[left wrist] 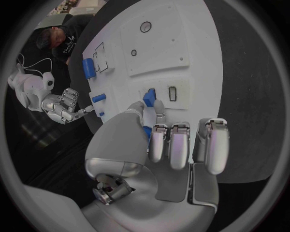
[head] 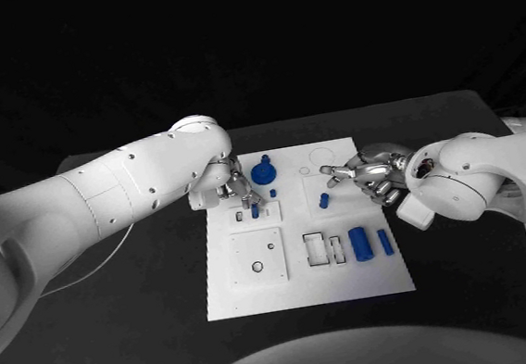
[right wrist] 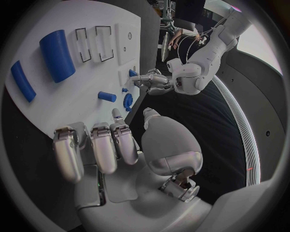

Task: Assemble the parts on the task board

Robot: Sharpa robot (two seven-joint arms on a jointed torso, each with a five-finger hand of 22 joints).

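1. Left hand [head: 232,187], over the upper left part of the task board [head: 310,292]: fingers closed on a small blue peg [left wrist: 149,97], held upright at a slotted raised plate [head: 258,209]. Judged as the step in hand: seating this peg in its slot.
2. Next move, as a judgement: fine alignment of peg tip to slot, then a straight push down; little room for tilt (the slot looks narrow).
3. Blue knob-shaped part [head: 264,173], standing on the board just beside the left hand, toward the board's far edge. Seated or merely resting: cannot tell.
4. Square raised plate [head: 257,258] with a small hole, lower left of the board; no part in it.
5. Two outlined rectangular recesses [head: 317,248], mid-board; both unfilled.
6. Short blue peg [head: 324,200], standing upright mid-board, near the right hand's fingertips but apart from them.
7. Large blue cylinder [head: 359,244] and slimmer blue bar [head: 385,241], side by side at the lower right of the board, untouched.
8. Right hand [head: 373,177], at the board's right edge: fingers apart, loosely curled, holding nothing; one finger extended toward the short peg.
9. Hard to make out: peg tip and slot mouth, covered by the left hand from above; depth of entry not visible from the wrist either.
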